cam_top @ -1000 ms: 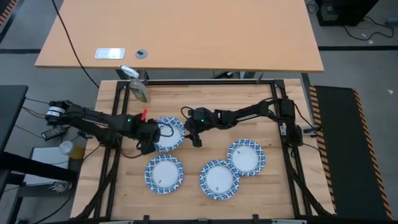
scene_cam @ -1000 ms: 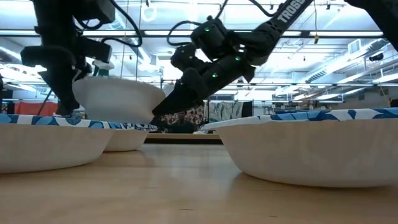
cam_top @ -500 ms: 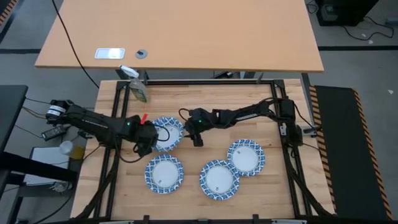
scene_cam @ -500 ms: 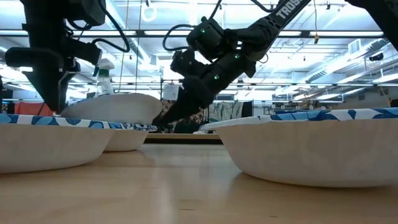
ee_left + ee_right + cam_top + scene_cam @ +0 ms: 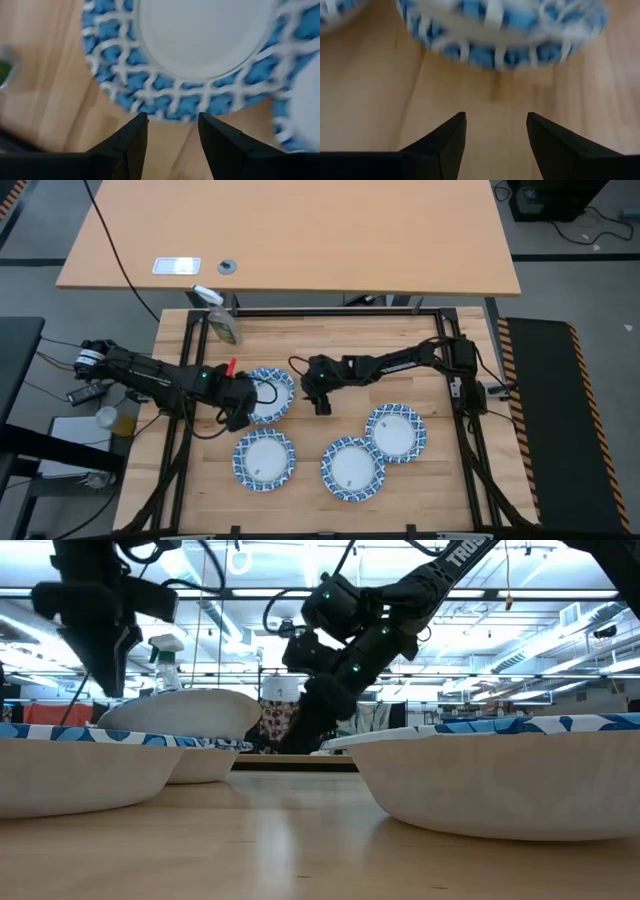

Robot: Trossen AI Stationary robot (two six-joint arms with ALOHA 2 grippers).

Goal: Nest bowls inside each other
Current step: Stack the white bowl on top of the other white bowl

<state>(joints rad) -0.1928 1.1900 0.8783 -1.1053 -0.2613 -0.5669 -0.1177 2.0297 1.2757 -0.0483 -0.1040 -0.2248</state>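
Seen from above, the wooden table [image 5: 420,350] carries four visible spots of bowls, and both arms reach in toward its middle. A bowl stack [image 5: 270,393] sits between the two grippers; a single bowl [image 5: 264,458] lies nearer the front edge on the left, and two more — one bowl [image 5: 351,467] and another bowl [image 5: 396,431] touching or slightly overlapping it — lie front right.

The left gripper [image 5: 238,412] hangs at the stack's left rim, fingers parted and holding nothing; its own camera shows both dark fingers [image 5: 127,145] spread above bare wood, just short of the blue patterned rim [image 5: 175,102]. The right gripper [image 5: 319,402] hovers just beside the stack's right side, also spread and empty, its fingers [image 5: 445,142] over bare wood with a bowl edge [image 5: 505,35] ahead.

Only the table-level view shows height: the stack's top bowl [image 5: 180,715] sits tilted rather than flush, and both grippers hang clear above the board. A spray bottle [image 5: 218,315] stands at the back left corner.

Free wood remains along the back, between stack and rear frame, and in the gap between the front bowls. The frame rail [image 5: 330,312] bounds the rear edge.
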